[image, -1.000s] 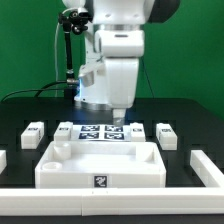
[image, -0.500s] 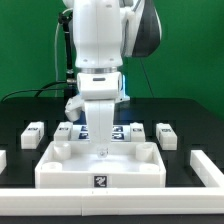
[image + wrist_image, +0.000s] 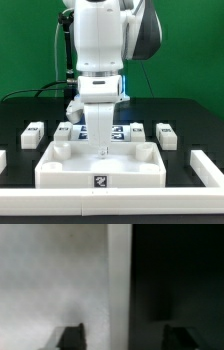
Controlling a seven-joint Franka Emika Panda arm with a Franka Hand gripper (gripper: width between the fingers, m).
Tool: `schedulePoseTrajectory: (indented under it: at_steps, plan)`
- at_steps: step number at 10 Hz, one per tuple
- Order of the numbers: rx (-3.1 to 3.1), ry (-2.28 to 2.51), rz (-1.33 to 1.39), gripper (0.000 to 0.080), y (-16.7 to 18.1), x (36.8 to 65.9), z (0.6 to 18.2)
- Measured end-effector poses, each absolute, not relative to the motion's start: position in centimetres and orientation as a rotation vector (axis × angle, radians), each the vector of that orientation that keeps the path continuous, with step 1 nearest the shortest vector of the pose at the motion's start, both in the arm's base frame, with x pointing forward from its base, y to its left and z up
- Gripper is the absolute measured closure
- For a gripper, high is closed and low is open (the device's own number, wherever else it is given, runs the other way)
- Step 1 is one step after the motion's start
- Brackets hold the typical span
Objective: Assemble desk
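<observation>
The arm [image 3: 100, 60] stands upright over the middle of the table, likely to reach straight down. Below it the desk top [image 3: 65, 176] lies flat, rim up, in front of the marker board [image 3: 118, 134], its sockets ready for posts. Loose legs [image 3: 33, 134] wait in a row on either side. The gripper [image 3: 103, 148] hangs at the top's rear rim [image 3: 119, 280]; its fingers [image 3: 72, 336] stand partly apart astride that wall, not visibly pressing it, apparently to pinch and shift the top

The gripper [image 3: 103, 148] is still at the desk top's [image 3: 60, 172] rear rim, its fingers closing.
</observation>
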State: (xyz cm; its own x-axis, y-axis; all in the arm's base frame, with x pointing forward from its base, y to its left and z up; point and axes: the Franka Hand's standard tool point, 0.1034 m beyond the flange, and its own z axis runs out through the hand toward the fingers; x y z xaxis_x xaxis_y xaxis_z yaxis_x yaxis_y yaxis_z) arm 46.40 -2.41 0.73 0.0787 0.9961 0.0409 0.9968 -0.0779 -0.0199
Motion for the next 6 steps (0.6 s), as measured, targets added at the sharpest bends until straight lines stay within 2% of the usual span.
schedulePoseTrajectory:
  at_steps: [1, 2, 6]
  plan:
    - [-2.276, -2.104, -0.025, 0.0553, -2.42, 46.40, 0.72]
    - [-2.276, -2.103, -0.025, 0.0725, -2.43, 46.40, 0.72]
    - [-2.277, -2.104, -0.027, 0.0748, -2.45, 46.45, 0.76]
